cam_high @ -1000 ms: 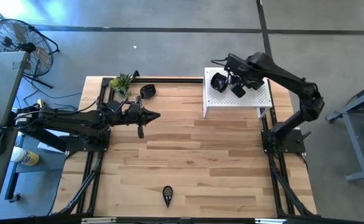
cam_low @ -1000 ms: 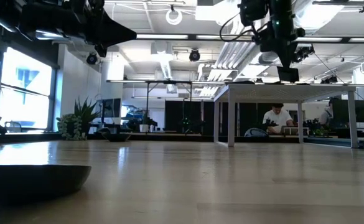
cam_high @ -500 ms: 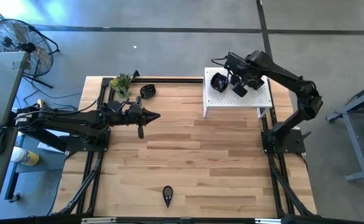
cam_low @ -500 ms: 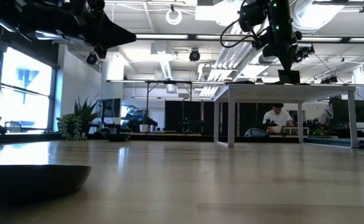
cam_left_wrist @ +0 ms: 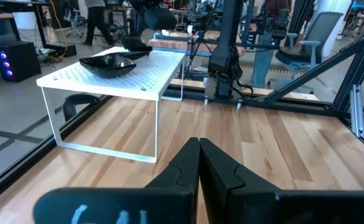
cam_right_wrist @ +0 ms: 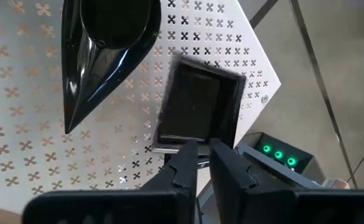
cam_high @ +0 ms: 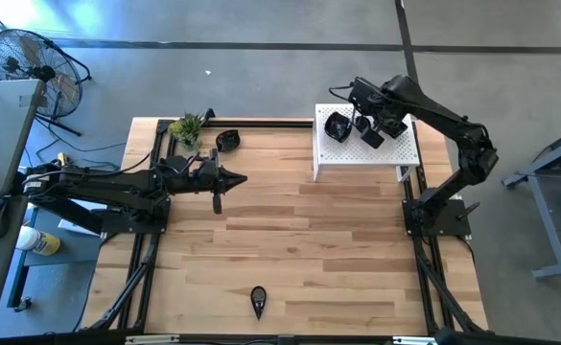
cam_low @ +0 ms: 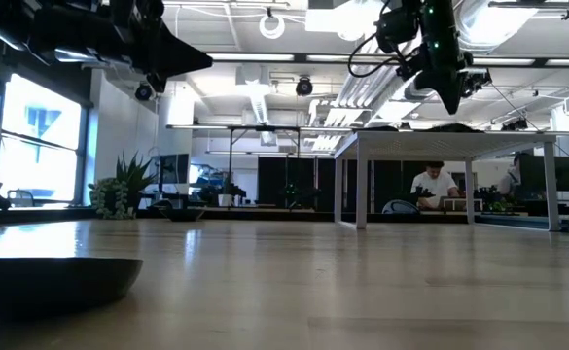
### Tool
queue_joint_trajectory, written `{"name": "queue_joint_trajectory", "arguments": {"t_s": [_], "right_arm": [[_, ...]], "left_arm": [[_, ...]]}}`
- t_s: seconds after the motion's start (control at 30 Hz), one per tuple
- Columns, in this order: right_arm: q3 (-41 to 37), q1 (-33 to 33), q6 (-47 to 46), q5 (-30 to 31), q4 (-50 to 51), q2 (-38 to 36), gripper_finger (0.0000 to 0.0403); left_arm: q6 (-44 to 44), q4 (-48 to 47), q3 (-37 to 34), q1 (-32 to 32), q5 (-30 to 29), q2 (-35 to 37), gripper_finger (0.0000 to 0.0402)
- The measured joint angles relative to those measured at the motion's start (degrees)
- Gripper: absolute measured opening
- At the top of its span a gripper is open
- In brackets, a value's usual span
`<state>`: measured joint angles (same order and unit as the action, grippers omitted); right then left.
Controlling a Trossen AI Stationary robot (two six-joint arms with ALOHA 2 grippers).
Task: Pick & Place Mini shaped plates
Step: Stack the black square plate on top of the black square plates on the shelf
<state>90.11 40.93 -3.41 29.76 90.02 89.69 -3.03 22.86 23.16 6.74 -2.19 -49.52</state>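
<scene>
Black square plate (cam_right_wrist: 197, 106) just beyond slightly parted, empty right gripper (cam_right_wrist: 202, 163).

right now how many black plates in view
5: teardrop plate, square plate and angular plate on the white platform, fourth plate by the plant, fifth plate at table's near edge. More may be hidden.

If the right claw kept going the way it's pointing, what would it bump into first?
Most likely the square black plate lying on the white perforated platform. The right gripper points at its near edge from just above, fingers slightly apart.
</scene>
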Motion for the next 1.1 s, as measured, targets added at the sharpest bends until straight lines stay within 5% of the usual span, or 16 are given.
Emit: {"name": "queue_joint_trajectory", "arguments": {"t_s": [0.27,0.6,0.9,1.1], "right_arm": [[0.0,0.0,2.27,-1.2,0.0,-0.02,0.0053],[1.3,2.06,-2.02,-6.17,0.01,-0.12,0.0009],[3.2,5.18,-4.42,-10.34,-9.75,0.33,0.0064],[3.21,6.83,2.31,-13.02,-12.96,4.27,0.0028]], "left_arm": [[0.0,-0.38,0.0,0.0,0.0,-0.02,0.0005],[-0.02,-0.35,0.0,0.0,0.0,-0.02,0.0005],[0.0,-0.33,0.0,0.0,0.01,-0.02,0.0005],[-0.02,-0.41,0.0,0.0,0.02,-0.02,0.0005]]}}
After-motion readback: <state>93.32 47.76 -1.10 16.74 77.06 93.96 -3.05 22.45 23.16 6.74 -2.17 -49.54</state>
